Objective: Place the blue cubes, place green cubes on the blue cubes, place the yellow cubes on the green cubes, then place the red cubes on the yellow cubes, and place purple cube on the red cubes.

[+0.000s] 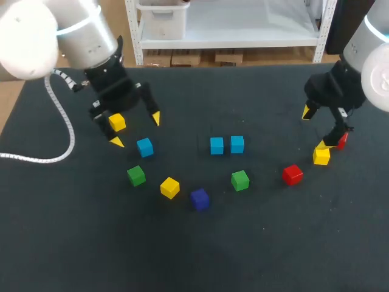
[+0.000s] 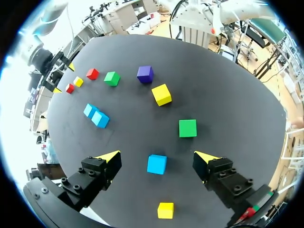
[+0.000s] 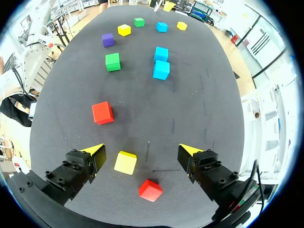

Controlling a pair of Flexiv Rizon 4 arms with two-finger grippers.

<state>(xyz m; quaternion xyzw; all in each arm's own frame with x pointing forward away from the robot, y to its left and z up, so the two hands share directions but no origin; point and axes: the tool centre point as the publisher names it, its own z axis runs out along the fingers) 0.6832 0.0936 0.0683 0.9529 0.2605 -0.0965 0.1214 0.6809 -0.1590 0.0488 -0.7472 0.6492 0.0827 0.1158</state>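
Well left of the blue pair (image 1: 217,145): left gripper (image 1: 136,129), fingers spread wide, gripping nothing; loose blue cube (image 1: 144,146) lying below the tips, touching neither; yellow cube (image 1: 117,122) under it. Well right of the pair: right gripper (image 1: 314,129), equally wide, empty, above another yellow cube (image 1: 321,156) and a red cube (image 1: 342,140). Green cube (image 1: 240,180) just in front of the pair.

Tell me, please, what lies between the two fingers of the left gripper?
Nothing; a blue cube lies below the left gripper's open fingers and touches neither of them. The left wrist view shows this most plainly.
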